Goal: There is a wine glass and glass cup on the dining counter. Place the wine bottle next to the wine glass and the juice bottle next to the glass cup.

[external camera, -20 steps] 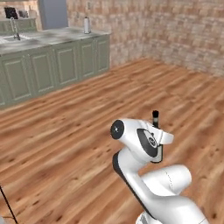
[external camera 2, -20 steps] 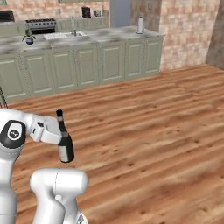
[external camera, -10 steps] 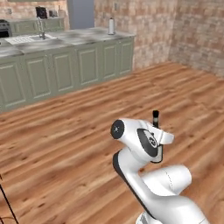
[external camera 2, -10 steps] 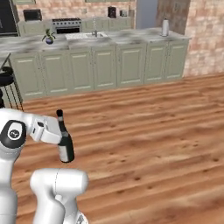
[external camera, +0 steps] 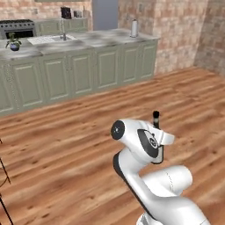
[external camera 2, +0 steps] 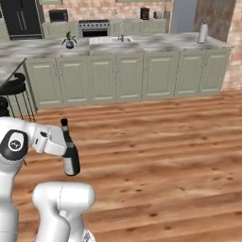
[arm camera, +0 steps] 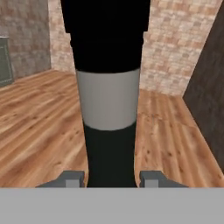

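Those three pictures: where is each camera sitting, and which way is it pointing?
Left base view: behind the arm on its left, facing the green cabinets; the white arm rises at lower right, with the wine bottle cap above it.
Right base view: behind on its right, facing the same cabinets; the arm at lower left holds the bottle in its gripper.
Hand view: on the hand, looking along the bottle's body toward a brick wall; fingertips at bottom.
Shared: the bottle, in all three.

Ahead of the hand, well apart, a run of grey-green cabinets [external camera 2: 127, 75] carries a marble worktop [external camera 2: 160, 42]. On it: sink with tap [external camera 2: 118, 38], small potted plant [external camera 2: 69, 41], pale canister [external camera 2: 203, 33]. Black stools [external camera 2: 14, 92] stand to the hand's left. Wooden plank floor [external camera 2: 170, 156] beneath; brick walls [external camera: 176, 30].
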### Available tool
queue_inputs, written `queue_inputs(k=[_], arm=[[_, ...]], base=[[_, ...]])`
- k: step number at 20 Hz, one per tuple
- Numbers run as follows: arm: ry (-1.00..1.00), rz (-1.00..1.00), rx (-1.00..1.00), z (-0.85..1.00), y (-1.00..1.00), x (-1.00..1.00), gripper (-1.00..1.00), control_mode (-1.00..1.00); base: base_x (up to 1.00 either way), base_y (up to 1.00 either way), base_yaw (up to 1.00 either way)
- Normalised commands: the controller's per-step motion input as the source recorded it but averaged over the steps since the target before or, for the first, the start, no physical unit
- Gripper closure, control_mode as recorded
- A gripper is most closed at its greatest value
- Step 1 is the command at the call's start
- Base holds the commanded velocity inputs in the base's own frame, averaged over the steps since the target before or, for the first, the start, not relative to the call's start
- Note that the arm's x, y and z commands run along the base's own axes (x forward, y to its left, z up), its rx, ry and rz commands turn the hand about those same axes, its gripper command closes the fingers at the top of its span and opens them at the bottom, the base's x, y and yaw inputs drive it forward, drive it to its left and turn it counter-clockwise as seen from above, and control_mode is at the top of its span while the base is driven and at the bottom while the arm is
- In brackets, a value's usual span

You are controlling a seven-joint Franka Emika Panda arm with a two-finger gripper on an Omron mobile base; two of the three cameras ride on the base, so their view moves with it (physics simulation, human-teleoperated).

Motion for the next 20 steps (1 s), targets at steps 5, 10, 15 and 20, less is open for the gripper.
queue_inputs(k=[5, 10, 15, 20], arm=[[0.0, 0.0, 0.0, 0.0, 0.0, 0.0, 1.0, 1.0], [0.0, 0.0, 0.0, 0.0, 0.0, 0.0, 1.0, 1.0], [0.0, 0.0, 0.0, 0.0, 0.0, 0.0, 1.0, 1.0], [0.0, 0.0, 0.0, 0.0, 0.0, 0.0, 1.0, 1.0]], base=[[0.72, -0.22, 0.27], [0.73, -0.22, 0.27], [0.72, -0.2, 0.29], [0.71, -0.18, 0.32]])
